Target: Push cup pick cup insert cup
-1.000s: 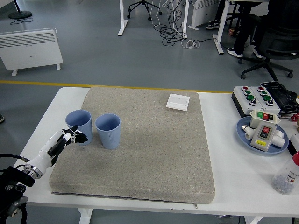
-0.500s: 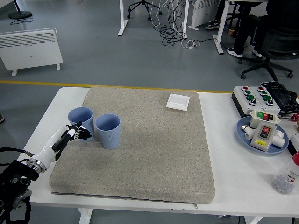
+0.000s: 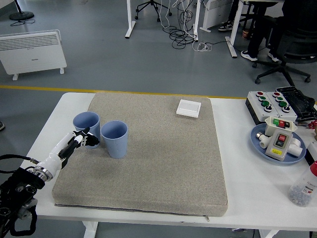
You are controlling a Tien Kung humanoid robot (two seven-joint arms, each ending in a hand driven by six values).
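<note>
Two light blue cups stand upright on the grey mat (image 3: pixel 158 163) at its left side. The left cup (image 3: pixel 85 124) and the right cup (image 3: pixel 115 139) stand almost touching. My left hand (image 3: pixel 81 140) reaches in from the lower left, and its fingertips rest against the near side of the left cup. Its fingers are stretched out and hold nothing. My right arm is out of view.
A small white flat box (image 3: pixel 188 108) lies at the mat's far edge. At the right stand a button box (image 3: pixel 271 103), a blue plate (image 3: pixel 261 148) with a switch unit, and a clear jar (image 3: pixel 306 185). A seated person (image 3: pixel 267 22) is far behind the table.
My left hand has slid right and forward, and the left cup has shifted right with it, closing the gap to the right cup.
</note>
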